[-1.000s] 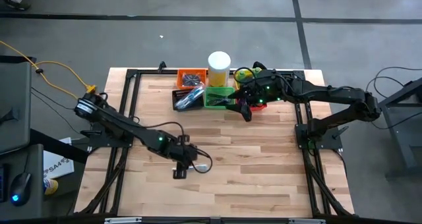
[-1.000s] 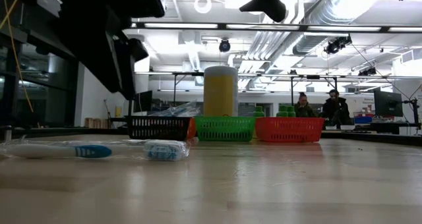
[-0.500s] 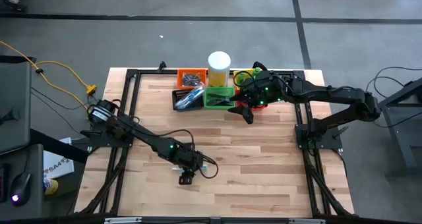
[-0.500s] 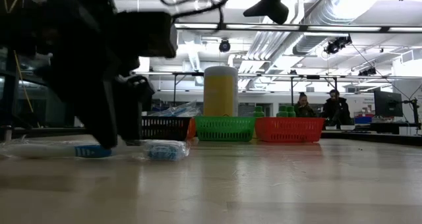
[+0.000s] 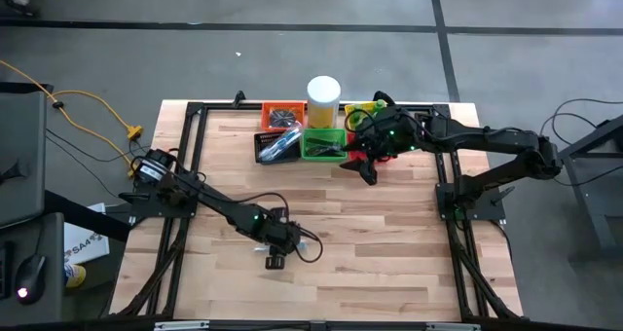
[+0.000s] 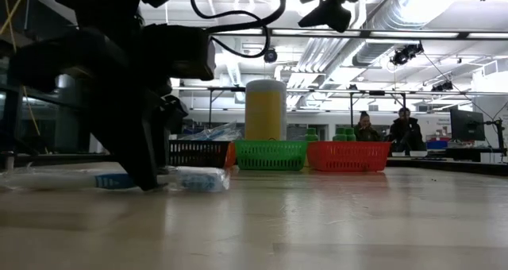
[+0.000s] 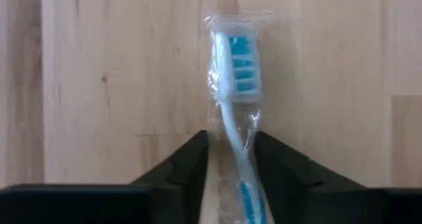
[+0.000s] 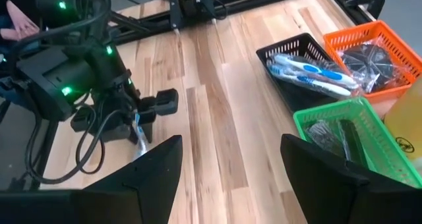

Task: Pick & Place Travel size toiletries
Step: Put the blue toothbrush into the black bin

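The wooden table [image 5: 389,243] carries everything. The right gripper [image 5: 362,165] hangs with fingers spread, empty, just in front of the green basket [image 5: 323,144], black basket [image 5: 277,147] beside it. The left gripper [image 7: 231,168] is down on the table, its fingers [image 7: 191,165] flanking the wrapped toothbrush [image 7: 236,72]'s neck, the brush head just beyond the fingertips; a firm grasp cannot be told.
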Tool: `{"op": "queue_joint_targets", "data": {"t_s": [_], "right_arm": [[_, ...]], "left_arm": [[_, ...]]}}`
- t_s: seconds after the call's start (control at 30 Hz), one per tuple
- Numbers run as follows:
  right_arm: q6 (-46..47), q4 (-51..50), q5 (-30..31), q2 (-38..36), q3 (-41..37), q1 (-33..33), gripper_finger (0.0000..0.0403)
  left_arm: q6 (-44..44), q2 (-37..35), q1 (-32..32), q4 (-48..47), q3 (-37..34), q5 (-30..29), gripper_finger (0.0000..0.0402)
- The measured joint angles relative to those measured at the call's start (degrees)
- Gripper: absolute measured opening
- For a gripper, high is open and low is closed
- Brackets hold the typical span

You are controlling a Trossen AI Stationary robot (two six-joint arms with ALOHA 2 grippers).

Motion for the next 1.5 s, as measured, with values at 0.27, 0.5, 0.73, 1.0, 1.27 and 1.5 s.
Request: {"op": "queue_joint_targets", "data": {"t_s": [0.27,0.5,0.73,1.0,1.27,1.5], "right_arm": [[-0.42,-1.87,-0.02,0.0,0.0,0.0,0.025],[-0.4,-2.29,-1.55,0.0,0.0,0.0,0.025],[-0.34,-4.99,-1.42,0.0,0.0,0.0,0.025],[-0.12,-5.16,-1.45,0.0,0.0,0.0,0.025],[-3.95,7.98,-1.03,3.57,0.02,2.93,0.025],[-4.95,20.47,-0.43,9.4,0.0,5.62,0.025]], "left_arm": [[-0.15,0.07,0.11,0.16,-0.05,0.75,0.0014],[-4.63,-2.96,0.66,-0.49,-0.46,0.32,0.001],[-4.75,-13.34,1.16,-2.0,-0.28,-11.54,0.001],[-0.82,-27.29,2.41,0.66,-0.25,-28.36,0.001],[11.27,-35.89,6.79,12.79,-0.13,-30.7,0.001],[18.34,-35.91,11.83,23.92,-0.2,-23.33,0.001]]}}
